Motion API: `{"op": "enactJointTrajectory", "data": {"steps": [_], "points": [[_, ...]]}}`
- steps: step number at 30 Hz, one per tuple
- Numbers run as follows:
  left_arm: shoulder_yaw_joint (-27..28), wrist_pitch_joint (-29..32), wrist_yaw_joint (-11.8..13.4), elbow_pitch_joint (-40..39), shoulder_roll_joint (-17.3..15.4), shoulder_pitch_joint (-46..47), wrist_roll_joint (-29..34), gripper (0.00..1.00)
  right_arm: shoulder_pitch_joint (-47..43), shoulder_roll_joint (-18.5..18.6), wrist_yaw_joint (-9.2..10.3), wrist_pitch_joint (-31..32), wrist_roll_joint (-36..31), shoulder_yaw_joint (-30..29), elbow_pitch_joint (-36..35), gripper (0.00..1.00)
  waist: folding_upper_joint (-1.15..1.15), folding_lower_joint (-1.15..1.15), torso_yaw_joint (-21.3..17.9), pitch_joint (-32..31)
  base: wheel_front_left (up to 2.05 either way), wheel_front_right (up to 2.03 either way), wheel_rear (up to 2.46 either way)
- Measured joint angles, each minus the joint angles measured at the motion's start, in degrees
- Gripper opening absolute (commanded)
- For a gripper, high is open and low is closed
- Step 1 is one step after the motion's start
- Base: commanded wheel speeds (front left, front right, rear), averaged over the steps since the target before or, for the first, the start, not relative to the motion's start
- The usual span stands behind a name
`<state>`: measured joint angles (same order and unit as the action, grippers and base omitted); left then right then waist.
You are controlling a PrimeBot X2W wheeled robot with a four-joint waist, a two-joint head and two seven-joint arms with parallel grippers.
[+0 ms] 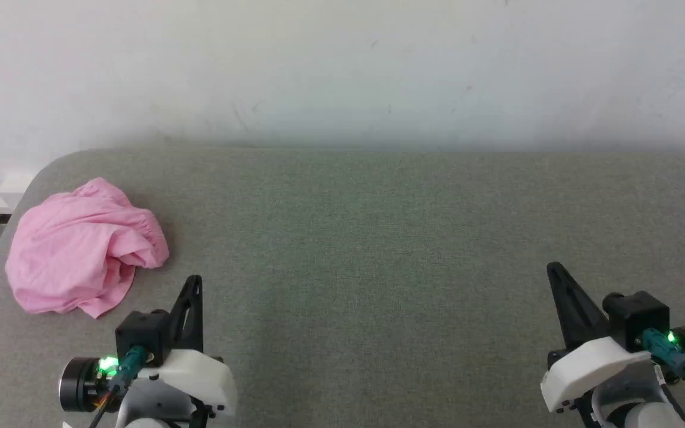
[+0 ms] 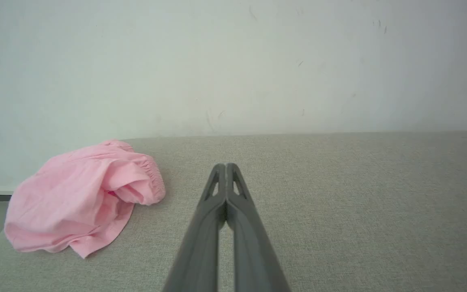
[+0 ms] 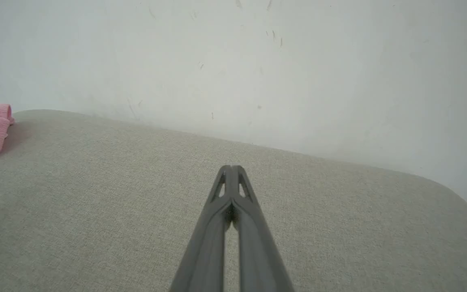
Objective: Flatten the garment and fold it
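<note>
Garment [image 1: 84, 246] lay crumpled, untouched, far left on the surface [image 1: 378, 238]. We found left gripper [image 1: 195, 280] and right gripper [image 1: 553, 268] closed, empty. Flattening and folding were outstanding.

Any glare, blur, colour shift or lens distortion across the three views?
Head view: soft even light, no glare; crumpled light pink cotton shorts sharp, grey woven fabric surface greenish. Left wrist view: surface paler, beige; shut left gripper looks slightly soft up close. Right wrist view: surface's far edge runs tilted; white wall not blown out.
</note>
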<state>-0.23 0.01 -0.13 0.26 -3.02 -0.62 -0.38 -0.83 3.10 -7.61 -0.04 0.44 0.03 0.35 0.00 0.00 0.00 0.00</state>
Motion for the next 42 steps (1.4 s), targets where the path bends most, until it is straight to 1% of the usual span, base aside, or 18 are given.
{"op": "enactJointTrajectory", "data": {"steps": [31,32,42], "points": [[0.0,0.0,0.0,0.0,0.0,0.0,0.0,0.0,0.0,0.0,0.0,0.0,0.0,0.0,0.0,0.0,0.0,0.0,0.0,0.0,0.0,0.0,0.0],[-0.04,-0.01,0.0,0.03,-0.01,-0.01,-0.01,1.0,-0.03,0.02,-0.01,0.0,0.02,0.01,0.05,1.0,0.0,0.0,0.0,0.0,0.0,0.0,0.0],[-0.29,-0.16,0.0,0.15,-0.01,-0.03,-0.02,1.0,-0.11,0.05,-0.01,-0.18,0.22,-0.14,0.2,1.0,0.0,0.0,-0.01,-0.17,0.0,0.0,0.0]]}}
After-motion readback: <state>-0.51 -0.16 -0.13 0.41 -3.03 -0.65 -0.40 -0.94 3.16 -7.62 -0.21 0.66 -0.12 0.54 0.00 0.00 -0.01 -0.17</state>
